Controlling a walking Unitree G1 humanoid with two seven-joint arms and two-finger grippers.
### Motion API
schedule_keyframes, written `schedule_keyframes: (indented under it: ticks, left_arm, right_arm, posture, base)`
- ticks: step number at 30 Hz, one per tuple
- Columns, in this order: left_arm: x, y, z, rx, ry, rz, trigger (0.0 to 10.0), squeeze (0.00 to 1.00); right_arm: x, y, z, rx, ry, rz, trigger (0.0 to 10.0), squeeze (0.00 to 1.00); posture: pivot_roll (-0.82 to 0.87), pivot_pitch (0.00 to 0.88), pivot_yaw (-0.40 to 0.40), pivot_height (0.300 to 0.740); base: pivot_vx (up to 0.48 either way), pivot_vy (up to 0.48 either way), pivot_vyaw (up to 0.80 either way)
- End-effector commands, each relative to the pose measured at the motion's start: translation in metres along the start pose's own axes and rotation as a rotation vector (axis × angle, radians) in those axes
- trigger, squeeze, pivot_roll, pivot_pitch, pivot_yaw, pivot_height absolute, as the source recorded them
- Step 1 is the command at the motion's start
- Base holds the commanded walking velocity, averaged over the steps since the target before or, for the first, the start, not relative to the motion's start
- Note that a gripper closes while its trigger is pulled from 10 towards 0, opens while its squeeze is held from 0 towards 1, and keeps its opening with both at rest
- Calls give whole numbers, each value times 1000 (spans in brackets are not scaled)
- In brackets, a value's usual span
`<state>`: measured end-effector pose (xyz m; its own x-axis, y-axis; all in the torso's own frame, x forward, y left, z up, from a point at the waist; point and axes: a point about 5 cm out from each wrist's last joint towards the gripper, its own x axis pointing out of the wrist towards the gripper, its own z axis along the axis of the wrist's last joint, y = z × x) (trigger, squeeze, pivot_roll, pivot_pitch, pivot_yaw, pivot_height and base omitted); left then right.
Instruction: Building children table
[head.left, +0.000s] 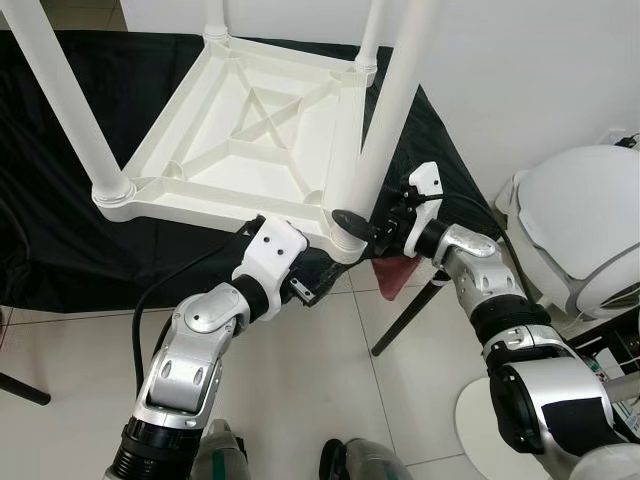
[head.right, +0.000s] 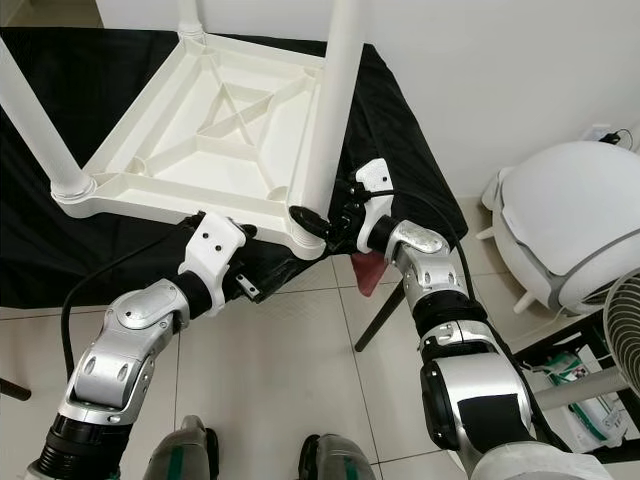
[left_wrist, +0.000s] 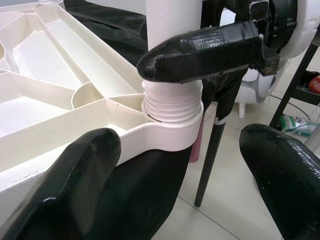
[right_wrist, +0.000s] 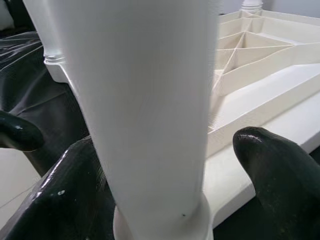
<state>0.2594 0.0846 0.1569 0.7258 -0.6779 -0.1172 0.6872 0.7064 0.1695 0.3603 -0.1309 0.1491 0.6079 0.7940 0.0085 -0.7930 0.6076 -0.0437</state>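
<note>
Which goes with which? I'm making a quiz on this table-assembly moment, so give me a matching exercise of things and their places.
Things:
1. white tabletop
2. right gripper
3. left gripper
4. near-right leg

Places:
A. around the base of the near-right leg
B. standing in the near corner socket
C. upside down on the black cloth
D. at the tabletop's near edge, beside the corner socket

Pairs: 1-C, 2-A, 3-D, 4-B

A black-draped table (head.left: 60, 240) fills the upper left of the frame. An upturned white children's table (head.left: 250, 140) lies directly on it, legs up.
</note>
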Motion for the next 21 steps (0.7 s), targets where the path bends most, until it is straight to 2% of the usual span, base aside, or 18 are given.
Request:
schedule_keyframes:
  ticks: [1,2,3,7,8,9,10,11,12,17,21]
  left_arm:
    - [0,5,-3,-7,19,177,10000,0]
    - [0,5,-3,-7,19,177,10000,0]
    - [0,3,-3,-13,18,168,10000,0]
    - [0,0,-3,-13,15,160,10000,0]
    - [0,-1,-4,-13,15,156,10000,0]
    - [0,-1,-4,-13,15,156,10000,0]
    - [-1,-1,-3,-10,13,155,10000,0]
    - [-1,-1,-3,-15,10,161,10000,0]
    - [-1,0,-3,-13,6,172,10000,0]
    - [-2,3,-2,-3,-10,203,10000,0]
    - [-5,6,-3,-6,-23,238,10000,0]
  right_arm:
    - [3,1,4,-15,-8,27,8745,0]
    - [3,1,4,-15,-8,27,8745,0]
    - [6,2,6,-20,-11,40,10000,0]
    - [8,4,6,-32,-4,63,10000,0]
    - [8,4,5,-37,1,70,8863,0]
    - [8,4,5,-37,1,70,8863,0]
    - [9,5,4,-39,3,71,7961,0]
    - [9,5,3,-45,6,70,4902,0]
    - [9,5,3,-44,5,60,10000,0]
    - [8,6,3,-45,-42,-9,10000,0]
    - [3,13,1,-35,-99,-66,10000,0]
  posture:
    - [50,37,-74,740]
    - [50,37,-74,740]
    - [49,35,-75,740]
    - [50,32,-77,740]
    - [51,31,-80,740]
    - [51,31,-80,740]
    - [51,31,-80,740]
    - [52,28,-83,740]
    - [52,28,-83,740]
    - [56,22,-90,740]
    - [60,15,-95,740]
  base:
    - [0,0,0]
    - [0,0,0]
    - [0,0,0]
    - [0,0,0]
    - [0,0,0]
    - [0,0,0]
    - [0,0,0]
    - [0,0,0]
    - [0,0,0]
    - [0,0,0]
    - [0,0,0]
